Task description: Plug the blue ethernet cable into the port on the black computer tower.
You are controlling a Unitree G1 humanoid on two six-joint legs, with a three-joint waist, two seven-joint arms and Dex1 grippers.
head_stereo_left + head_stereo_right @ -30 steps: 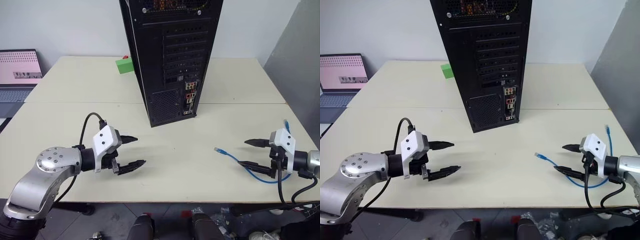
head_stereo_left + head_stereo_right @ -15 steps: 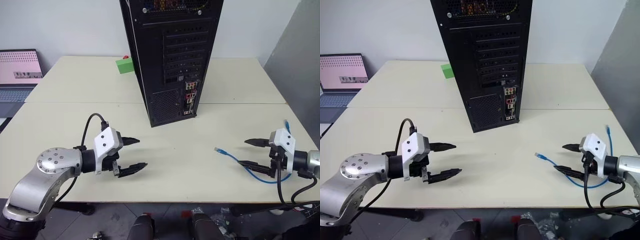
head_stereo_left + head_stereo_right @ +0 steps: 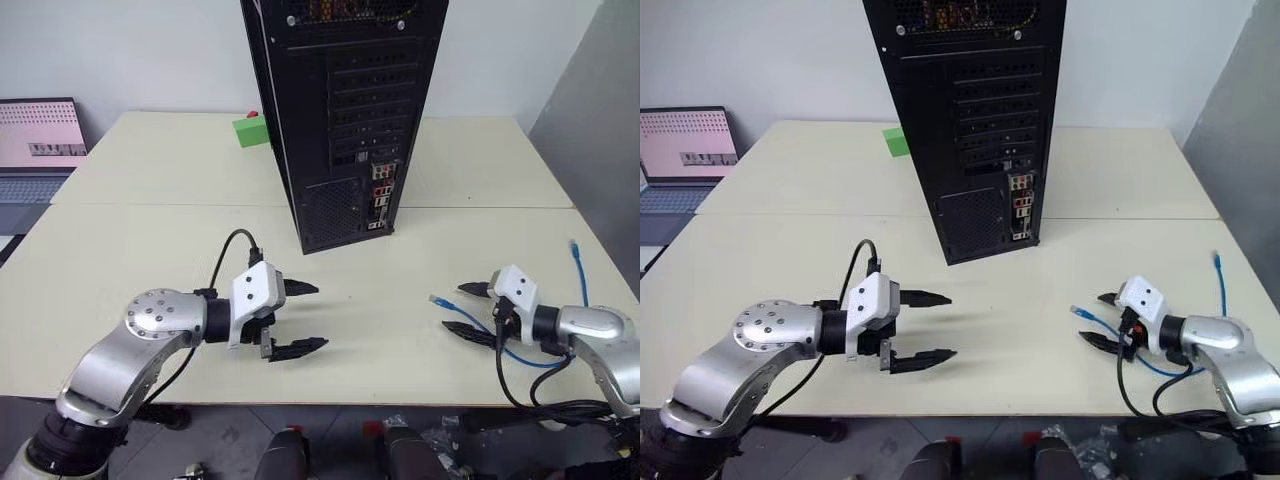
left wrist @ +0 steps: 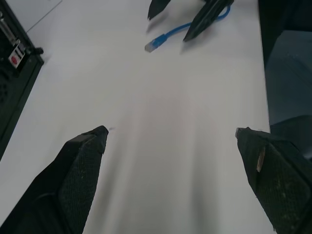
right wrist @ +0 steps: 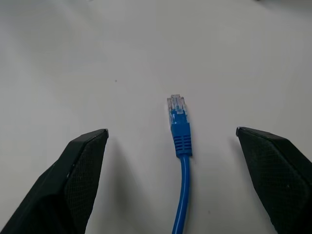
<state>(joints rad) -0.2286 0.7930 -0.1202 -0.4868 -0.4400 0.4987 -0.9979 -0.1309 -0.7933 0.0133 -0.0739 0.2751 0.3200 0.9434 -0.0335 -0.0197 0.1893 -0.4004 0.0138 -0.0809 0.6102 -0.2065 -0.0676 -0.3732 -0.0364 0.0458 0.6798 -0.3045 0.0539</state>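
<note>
Viewing the worktop (image 3: 120, 250), I see the blue ethernet cable (image 3: 470, 318) lying flat, its plug between the wide-open fingers of the right end effector (image 3: 462, 311). The left end effector (image 3: 305, 318), also wide, hovers apart. The black computer tower (image 3: 340, 110) stands beyond.
</note>
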